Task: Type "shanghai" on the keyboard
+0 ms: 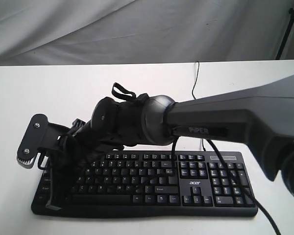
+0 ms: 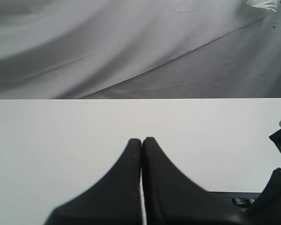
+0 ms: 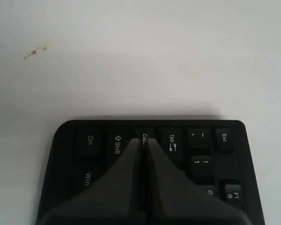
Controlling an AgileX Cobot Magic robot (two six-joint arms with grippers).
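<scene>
The black keyboard [image 1: 157,178] with an acer logo lies along the front of the white table [image 1: 63,88]. My right arm [image 1: 210,117] reaches across it from the right to its left end. In the right wrist view the right gripper [image 3: 143,140] is shut and empty, its tips just over the Caps Lock key, between Shift and Tab on the keyboard [image 3: 201,140]. The left gripper [image 2: 141,139] is shut on nothing above bare table, with a corner of the keyboard [image 2: 239,199] beside it. I cannot make out the left gripper in the exterior view.
A thin black cable [image 1: 196,78] runs from the keyboard toward the table's back edge. Grey cloth [image 1: 137,29] hangs behind the table. A black stand leg [image 1: 286,29] shows at the back right. A small dark stain [image 3: 33,52] marks the table past the keyboard's left end.
</scene>
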